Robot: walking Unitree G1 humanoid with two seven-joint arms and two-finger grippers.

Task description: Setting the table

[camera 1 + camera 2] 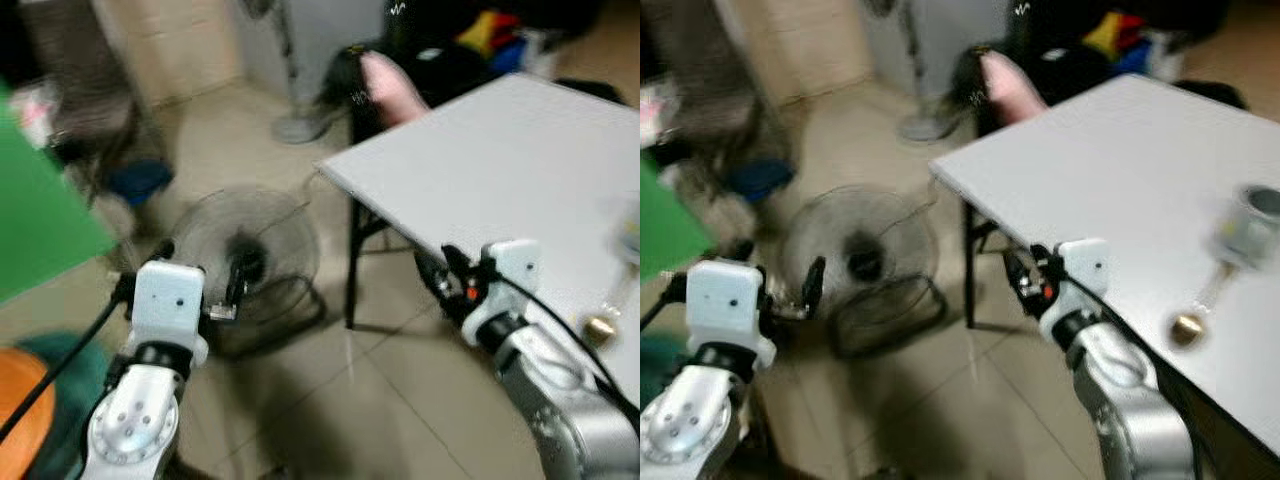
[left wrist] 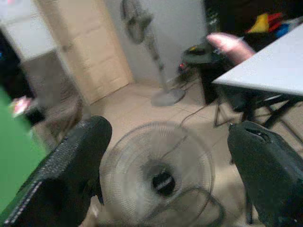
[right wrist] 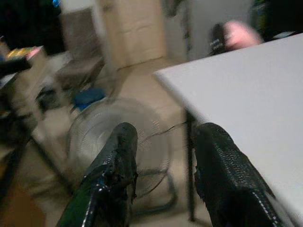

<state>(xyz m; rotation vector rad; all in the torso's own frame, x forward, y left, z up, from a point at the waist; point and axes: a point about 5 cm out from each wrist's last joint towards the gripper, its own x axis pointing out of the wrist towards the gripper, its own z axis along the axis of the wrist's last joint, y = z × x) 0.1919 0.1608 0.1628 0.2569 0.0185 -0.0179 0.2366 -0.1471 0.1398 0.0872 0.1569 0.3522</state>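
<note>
A white table (image 1: 500, 170) fills the right side, one corner pointing away to the left. On its right part stand a blurred clear glass (image 1: 1248, 224) and a small brass-coloured piece (image 1: 1185, 328) joined to a pale stem. My right gripper (image 1: 443, 272) hangs open and empty just off the table's left edge, above the tabletop level; in the right wrist view its fingers (image 3: 118, 161) frame the table corner. My left gripper (image 2: 165, 165) is open wide and empty, held over the floor in front of a floor fan.
A round floor fan (image 1: 245, 255) sits on the tiled floor left of the table. Behind it stands a pedestal fan (image 1: 290, 70). A dark seat with a pink thing (image 1: 390, 85) is at the table's far end. A green panel (image 1: 40, 220) and clutter line the left.
</note>
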